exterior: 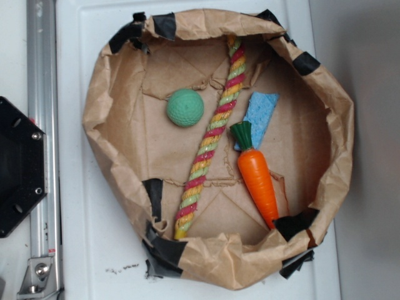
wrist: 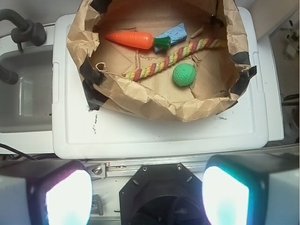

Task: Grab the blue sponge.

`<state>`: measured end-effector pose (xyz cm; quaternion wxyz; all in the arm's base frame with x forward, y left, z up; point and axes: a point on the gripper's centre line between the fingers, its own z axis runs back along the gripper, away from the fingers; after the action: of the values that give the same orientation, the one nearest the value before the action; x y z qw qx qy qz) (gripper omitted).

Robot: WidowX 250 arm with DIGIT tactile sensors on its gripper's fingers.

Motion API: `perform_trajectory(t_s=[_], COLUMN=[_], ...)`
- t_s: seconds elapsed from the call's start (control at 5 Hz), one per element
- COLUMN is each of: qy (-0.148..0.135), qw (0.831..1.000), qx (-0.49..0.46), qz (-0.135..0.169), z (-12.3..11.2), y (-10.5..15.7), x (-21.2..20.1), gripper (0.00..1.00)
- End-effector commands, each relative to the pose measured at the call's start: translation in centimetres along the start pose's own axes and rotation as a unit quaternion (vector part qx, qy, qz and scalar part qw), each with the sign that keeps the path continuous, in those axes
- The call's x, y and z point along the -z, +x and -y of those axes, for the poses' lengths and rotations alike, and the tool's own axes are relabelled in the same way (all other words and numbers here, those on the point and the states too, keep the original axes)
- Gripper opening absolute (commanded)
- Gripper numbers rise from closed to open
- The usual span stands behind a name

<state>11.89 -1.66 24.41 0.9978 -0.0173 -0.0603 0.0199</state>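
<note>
Overhead exterior, high wrist, shared paper bowl [exterior: 112, 134]

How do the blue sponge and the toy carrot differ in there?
Shape: the blue sponge is a flat, porous rectangle; the carrot is a rounded, smooth cone with a green top.
Size: the sponge is clearly shorter than the carrot.
Colour: light blue versus bright orange.
Exposure: the carrot's green top overlaps one end of the sponge, while the carrot lies fully visible.
Shared: both lie inside the paper-lined basket, on the same side of the rope, far from the gripper.
</note>
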Motion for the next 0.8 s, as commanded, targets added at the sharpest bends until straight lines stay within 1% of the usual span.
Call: perform_trajectory(t_s=[0.0,0.2,0.4,0.6], qy=[0.0,0.007,0.003,-0.019], qw=[1.0,0.997,0.995,0.985], qx=[0.0,-0.075,-0.083,-0.147], qz=[0.0,0.012,0.047,0.085], z=[0.0,-1.6,-2.6,-3.8], y=[0.0,4.7,9.5,14.0], x=[0.0,3.0,6.4,10.8], gripper=[1.0,1.0,1.0,1.0])
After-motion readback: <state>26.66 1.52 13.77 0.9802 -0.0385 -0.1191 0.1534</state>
